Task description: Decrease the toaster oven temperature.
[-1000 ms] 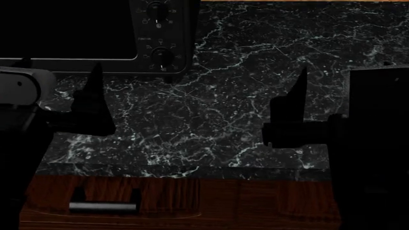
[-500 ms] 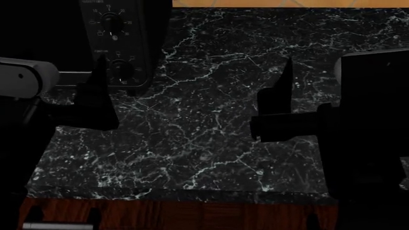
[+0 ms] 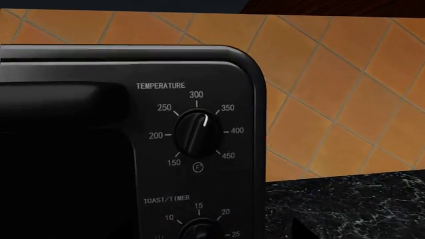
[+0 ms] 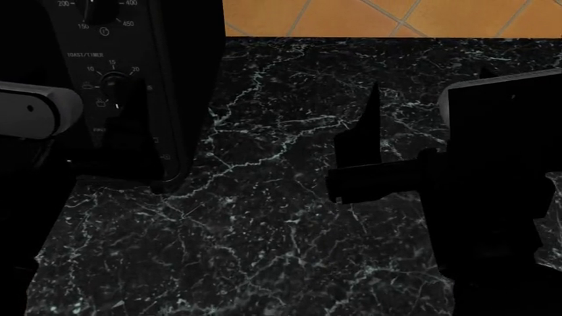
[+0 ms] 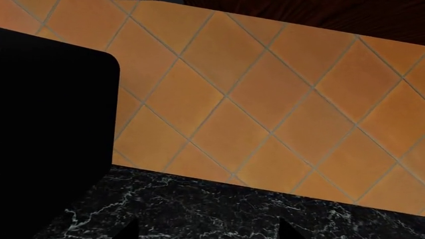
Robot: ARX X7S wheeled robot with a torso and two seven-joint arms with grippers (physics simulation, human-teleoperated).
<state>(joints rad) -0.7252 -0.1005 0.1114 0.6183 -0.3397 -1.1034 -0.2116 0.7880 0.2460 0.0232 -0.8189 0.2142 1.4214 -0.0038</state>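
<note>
The left gripper (image 4: pixel 131 125) hangs spread and empty before the toaster oven (image 3: pixel 246 99), which stands at the left rear of the marble counter (image 4: pixel 263 217), so the wrist camera faces the temperature knob (image 3: pixel 197 133), pointing just past 300. The right gripper (image 4: pixel 369 148), likewise spread, idles over bare counter, probably keeping clear.

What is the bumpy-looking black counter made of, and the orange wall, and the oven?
The counter looks like polished black marble: white veins run all through it. The wall looks like matte orange ceramic tile, set as diamonds with thin pale grout lines. The toaster oven seems to be black painted metal or plastic; its smooth, slightly glossy face with printed white numbers leaves that open.
</note>
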